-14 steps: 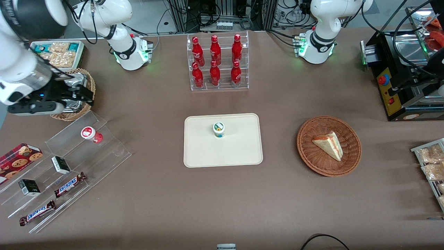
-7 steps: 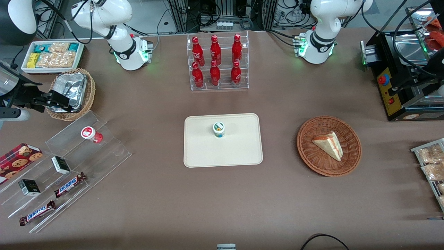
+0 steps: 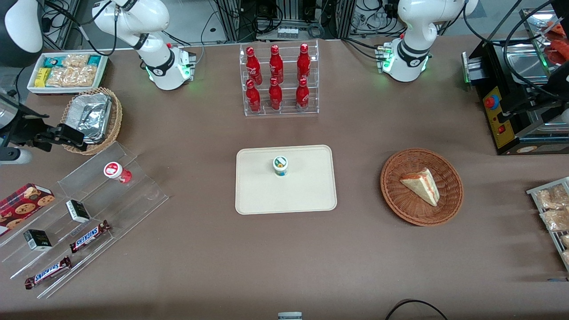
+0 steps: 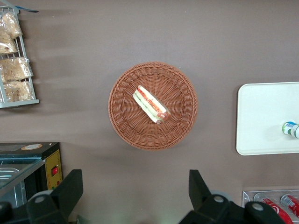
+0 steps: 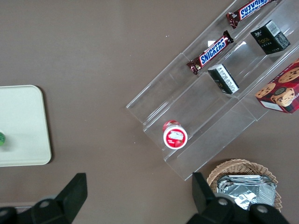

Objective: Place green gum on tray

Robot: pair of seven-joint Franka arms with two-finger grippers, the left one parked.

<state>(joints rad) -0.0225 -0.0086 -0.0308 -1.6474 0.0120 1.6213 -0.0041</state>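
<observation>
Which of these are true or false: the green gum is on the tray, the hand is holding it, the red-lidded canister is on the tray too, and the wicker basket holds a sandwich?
1. The green gum stands upright on the tray. True.
2. The hand grips the gum. False: it is open and empty, up near the foil basket, toward the working arm's end of the table.
3. The red-lidded canister is on the tray. False: it sits on the clear stepped rack.
4. The wicker basket holds a sandwich wedge. True.

Bright, even overhead light; soft shadows fall beside the wicker basket (image 3: 421, 186) and tray (image 3: 311, 195). The gripper (image 3: 66, 135) perhaps shows slight blur near the frame's edge.
</observation>
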